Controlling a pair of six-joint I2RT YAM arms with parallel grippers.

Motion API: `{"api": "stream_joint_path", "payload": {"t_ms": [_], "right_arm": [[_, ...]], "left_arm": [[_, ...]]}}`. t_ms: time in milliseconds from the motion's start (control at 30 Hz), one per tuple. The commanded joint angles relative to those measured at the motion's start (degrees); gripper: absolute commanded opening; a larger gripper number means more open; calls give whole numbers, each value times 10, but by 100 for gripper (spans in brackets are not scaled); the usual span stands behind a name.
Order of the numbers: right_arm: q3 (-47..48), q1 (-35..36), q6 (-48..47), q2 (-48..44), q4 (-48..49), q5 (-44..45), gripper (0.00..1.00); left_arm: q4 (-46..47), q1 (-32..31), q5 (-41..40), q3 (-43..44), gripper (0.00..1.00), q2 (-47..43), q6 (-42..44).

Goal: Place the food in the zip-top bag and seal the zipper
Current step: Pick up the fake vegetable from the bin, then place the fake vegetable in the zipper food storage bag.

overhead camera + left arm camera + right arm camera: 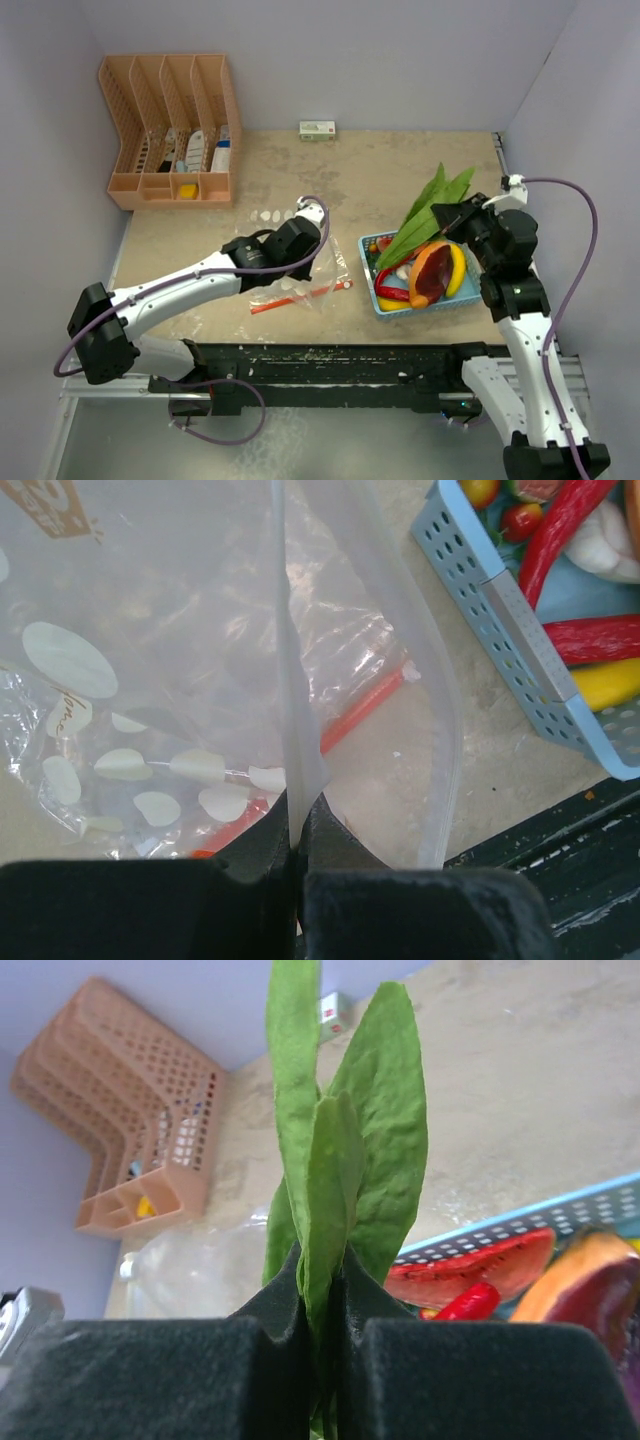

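Note:
The clear dotted zip-top bag [285, 270] lies mid-table, its red-orange zipper [300, 298] toward the near edge. My left gripper [297, 820] is shut on a fold of the bag's clear film [180, 660] and holds it up; the zipper [360, 712] runs below. My right gripper [322, 1270] is shut on the stems of the green leafy pieces [340, 1140], lifted over the basket's far right corner. More food sits in the light blue basket [372, 290]: an orange-red chunk [432, 272], a yellow piece [458, 270] and red chili peppers [392, 292].
A peach desk organizer [170, 130] stands at the back left, and a small white box [317, 130] sits against the back wall. Walls close in both sides. A black rail [330, 360] runs along the near edge.

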Motion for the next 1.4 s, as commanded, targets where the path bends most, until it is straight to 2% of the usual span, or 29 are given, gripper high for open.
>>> {"api": "stream_joint_path", "payload": {"t_ms": [0, 400, 533, 700, 833, 1033, 1167, 1367], "right_arm": [[-17, 5, 0, -23, 98, -80, 0], [-7, 23, 1, -46, 189, -135, 0], [-21, 31, -5, -48, 228, -137, 0], [-32, 46, -27, -48, 269, -114, 0], [-28, 71, -35, -13, 297, -104, 0], [-5, 153, -72, 46, 334, -30, 0], [-9, 165, -101, 57, 345, 11, 0], [-34, 176, -117, 64, 367, 24, 0]], "left_arm": [[-10, 2, 34, 58, 0, -2, -24], [-11, 14, 71, 144, 0, 100, -12], [-7, 34, 115, 176, 0, 130, -10], [-35, 47, 145, 239, 0, 159, 2], [-47, 55, 172, 270, 0, 175, 7], [-40, 58, 183, 263, 0, 175, -2], [-37, 58, 199, 261, 0, 173, -6], [-41, 59, 202, 275, 0, 159, -7]]}}
